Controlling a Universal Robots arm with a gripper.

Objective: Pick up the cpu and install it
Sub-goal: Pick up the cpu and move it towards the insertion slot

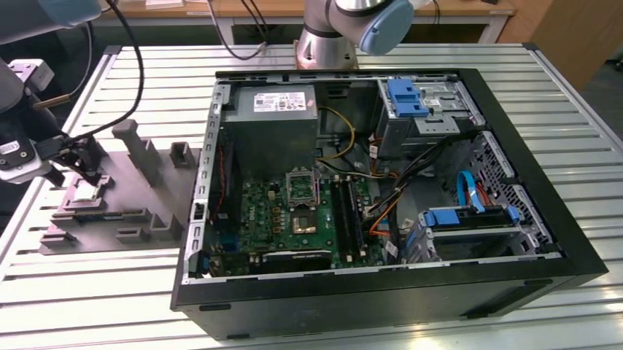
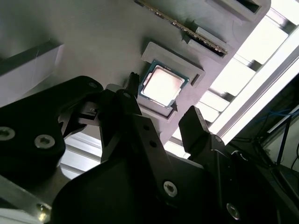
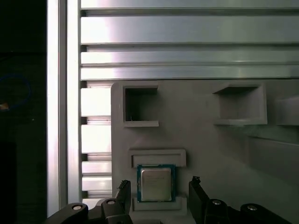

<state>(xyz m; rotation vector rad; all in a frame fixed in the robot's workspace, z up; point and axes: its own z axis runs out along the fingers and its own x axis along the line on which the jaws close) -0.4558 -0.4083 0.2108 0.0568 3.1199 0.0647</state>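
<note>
The cpu (image 1: 87, 191), mid-left in the exterior view: judged light, stiff, fragile (take opposite edges only). The gripper (image 3: 160, 181) stands open, flanking it.

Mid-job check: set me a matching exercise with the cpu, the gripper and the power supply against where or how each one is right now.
Things:
1. cpu
2. gripper
3. power supply

Place or state:
A. inside the computer case
B. open, straddling the cpu
C. lying in a recess of the grey tray

Pairs: 1-C, 2-B, 3-A.
</note>
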